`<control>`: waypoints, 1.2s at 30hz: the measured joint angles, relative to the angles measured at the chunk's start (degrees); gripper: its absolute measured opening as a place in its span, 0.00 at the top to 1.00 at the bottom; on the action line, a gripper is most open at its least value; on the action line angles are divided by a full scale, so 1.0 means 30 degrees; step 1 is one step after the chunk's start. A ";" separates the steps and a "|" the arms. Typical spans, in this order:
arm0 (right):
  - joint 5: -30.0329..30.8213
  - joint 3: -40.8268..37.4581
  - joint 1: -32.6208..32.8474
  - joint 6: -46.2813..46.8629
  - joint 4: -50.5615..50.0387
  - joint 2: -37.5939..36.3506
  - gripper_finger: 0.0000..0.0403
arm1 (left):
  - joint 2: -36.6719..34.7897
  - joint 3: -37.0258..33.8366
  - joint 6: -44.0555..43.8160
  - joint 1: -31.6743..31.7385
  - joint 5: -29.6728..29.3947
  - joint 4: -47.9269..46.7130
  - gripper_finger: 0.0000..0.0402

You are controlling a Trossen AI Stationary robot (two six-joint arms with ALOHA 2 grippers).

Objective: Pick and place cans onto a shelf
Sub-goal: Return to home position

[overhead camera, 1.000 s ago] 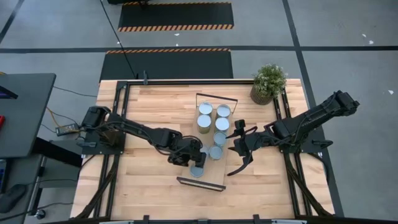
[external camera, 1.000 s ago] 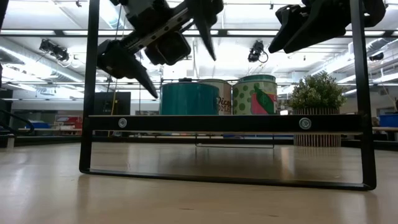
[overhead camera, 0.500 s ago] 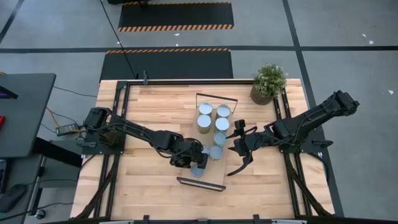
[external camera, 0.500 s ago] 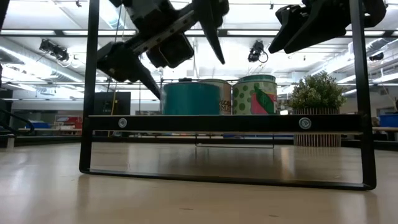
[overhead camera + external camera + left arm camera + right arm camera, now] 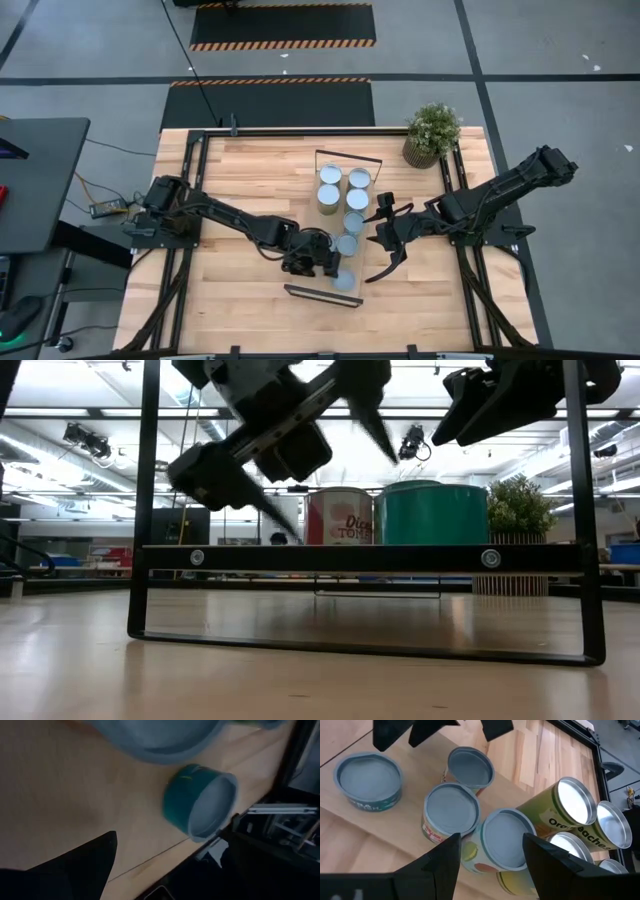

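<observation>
- Cans [image 5: 357, 199] all on shelf [image 5: 322, 294]; return home judged in hand.
- Left hand [image 5: 322, 264] apart, empty, lower centre; right hand [image 5: 380, 240] apart.
- Next, lift your left clear of teal can [image 5: 345, 281].

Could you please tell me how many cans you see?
8, all on the shelf: four cans in a square block at the plant end, three mid-shelf, one teal can by the left claw. One mid-shelf can is mostly hidden by the left gripper in the high view.

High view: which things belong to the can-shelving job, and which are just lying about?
Job:
cans
shelf
left gripper, open above the shelf
right gripper, open beside the shelf

Lying about:
potted plant, on a table corner
grey desk, off the table
</observation>
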 joint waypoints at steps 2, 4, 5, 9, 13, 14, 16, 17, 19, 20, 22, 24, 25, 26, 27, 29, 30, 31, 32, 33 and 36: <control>0.0000 0.0001 0.0006 0.0000 0.0016 -0.0007 0.45 | -0.0007 0.0036 0.0374 -0.0004 -0.0168 0.0052 0.03; 0.0000 0.0000 0.0000 0.0000 -0.0037 0.0000 0.45 | -0.0007 0.0029 0.0767 0.0092 -0.0226 -0.0001 0.03; 0.0000 0.0000 0.0007 0.0000 -0.0023 0.0000 0.45 | -0.0063 0.0029 0.0938 0.0112 -0.0297 0.0034 0.03; 0.0007 0.0000 0.0007 0.0007 -0.0011 0.0000 0.45 | -0.0153 0.0435 0.2361 0.0226 -0.0503 -0.0136 0.03; 0.0007 0.0000 0.0007 0.0007 -0.0001 0.0000 0.45 | -0.0153 0.1895 0.4833 0.0445 -0.0790 -0.1935 0.03; 0.0007 0.0000 0.0007 0.0046 -0.0006 0.0000 0.45 | -0.0153 0.2373 0.5577 0.0501 -0.0989 -0.2830 0.03; 0.0007 0.0000 0.0007 0.0114 -0.0008 0.0000 0.45 | -0.0153 0.3452 0.7064 0.0540 -0.1571 -0.5095 0.03; 0.0007 0.0000 0.0007 0.0134 -0.0011 0.0000 0.45 | -0.0153 0.4049 0.7846 0.0539 -0.1997 -0.6330 0.03; 0.0007 0.0000 0.0007 0.0193 -0.0089 0.0000 0.45 | -0.0160 0.5231 0.9368 0.0539 -0.3277 -0.8766 0.03; 0.0007 0.0000 0.0007 0.0211 -0.0103 0.0000 0.45 | -0.0160 0.5731 0.9954 0.0486 -0.3980 -1.0013 0.03; 0.0007 0.0000 0.0007 0.0226 -0.0175 0.0000 0.45 | -0.0160 0.6606 1.0965 0.0301 -0.5428 -1.2141 0.03; 0.0007 0.0000 0.0007 0.0342 -0.0183 0.0000 0.45 | -0.0164 0.7337 1.1765 0.0137 -0.6684 -1.3872 0.03; 0.0007 0.0000 0.0007 0.0362 -0.0190 0.0000 0.45 | -0.0182 0.7581 1.2004 0.0053 -0.7185 -1.4634 0.03; 0.0007 0.0000 0.0007 0.0395 -0.0179 0.0000 0.45 | -0.0182 0.7767 1.2334 -0.0007 -0.7570 -1.5272 0.03; 0.0007 0.0000 0.0017 0.0502 -0.0178 0.0000 0.45 | -0.0182 0.7916 1.2468 -0.0057 -0.7891 -1.5871 0.03; 0.0007 0.0000 0.0022 0.0692 -0.0175 0.0000 0.45 | -0.0182 0.8275 1.3054 -0.0164 -0.8699 -1.6808 0.03; 0.0007 0.0000 0.0022 0.0808 -0.0168 0.0000 0.45 | -0.0216 0.8424 1.3429 -0.0278 -0.9295 -1.6982 0.03; 0.0007 0.0000 0.0022 0.0966 -0.0161 0.0000 0.45 | -0.0296 0.8486 1.3831 -0.0393 -0.9901 -1.7088 0.03; 0.0007 0.0003 0.0022 0.1066 -0.0161 0.0000 0.45 | -0.0435 0.8495 1.4155 -0.0471 -1.0378 -1.7141 0.03; 0.0000 0.0000 0.0022 0.1132 -0.0138 0.0000 0.45 | -0.0596 0.8495 1.4517 -0.0507 -1.0770 -1.7171 0.03; -0.0128 0.0000 0.0022 0.1124 -0.0049 -0.0022 0.45 | -0.1358 0.8496 1.5717 -0.0605 -1.2221 -1.7195 0.03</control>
